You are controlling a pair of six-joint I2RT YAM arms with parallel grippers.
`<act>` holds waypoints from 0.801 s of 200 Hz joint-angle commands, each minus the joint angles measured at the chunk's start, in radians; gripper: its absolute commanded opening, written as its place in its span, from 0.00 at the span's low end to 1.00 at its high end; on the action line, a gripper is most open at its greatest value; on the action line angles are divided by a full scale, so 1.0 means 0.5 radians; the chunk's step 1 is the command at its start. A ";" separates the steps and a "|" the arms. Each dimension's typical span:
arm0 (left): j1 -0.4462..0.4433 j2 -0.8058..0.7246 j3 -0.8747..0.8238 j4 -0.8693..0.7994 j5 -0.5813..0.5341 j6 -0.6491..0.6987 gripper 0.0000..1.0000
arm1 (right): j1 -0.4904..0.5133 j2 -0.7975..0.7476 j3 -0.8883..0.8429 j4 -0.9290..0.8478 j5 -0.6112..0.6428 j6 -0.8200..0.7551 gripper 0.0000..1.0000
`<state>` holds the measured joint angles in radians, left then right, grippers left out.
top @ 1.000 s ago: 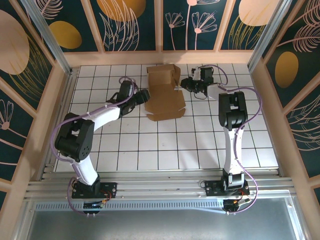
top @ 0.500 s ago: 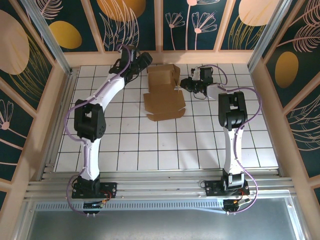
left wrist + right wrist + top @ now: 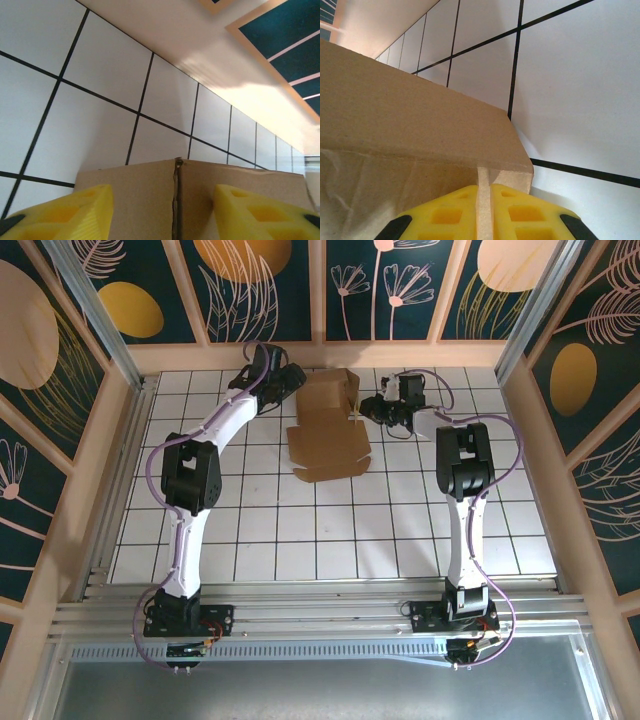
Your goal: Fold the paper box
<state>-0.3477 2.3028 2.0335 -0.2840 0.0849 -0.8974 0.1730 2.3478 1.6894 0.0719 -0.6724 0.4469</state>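
Pinching a flap of the box [image 3: 328, 430] in my right gripper [image 3: 484, 192], I am poising my open, empty left gripper [image 3: 162, 197] to fold its wall.

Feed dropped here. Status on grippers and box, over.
Left gripper open, astride a raised panel of the paper box. Right gripper shut on a side flap. Box partly folded. Nothing blocking.

Nothing to read here, folks: the paper box [image 3: 328, 425] is plain brown, the worktop [image 3: 350, 530] tiles blank, the wall panels purely floral.
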 commanded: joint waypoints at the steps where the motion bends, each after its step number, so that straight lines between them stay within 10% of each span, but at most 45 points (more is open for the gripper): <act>1: 0.002 0.017 -0.063 -0.040 0.046 -0.028 0.48 | 0.017 -0.140 -0.004 0.003 0.061 -0.046 0.16; 85: 0.004 -0.005 -0.095 -0.012 0.056 -0.031 0.43 | -0.136 -0.448 -0.128 0.046 0.269 -0.110 0.22; 160: 0.004 -0.013 -0.097 -0.006 0.069 -0.028 0.43 | -0.132 0.137 0.707 -0.230 0.142 -0.054 0.22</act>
<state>-0.3477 2.3028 2.0136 -0.2340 0.1051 -0.9112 0.0769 2.3272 1.9671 0.0036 -0.5468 0.3988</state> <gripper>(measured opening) 0.434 0.223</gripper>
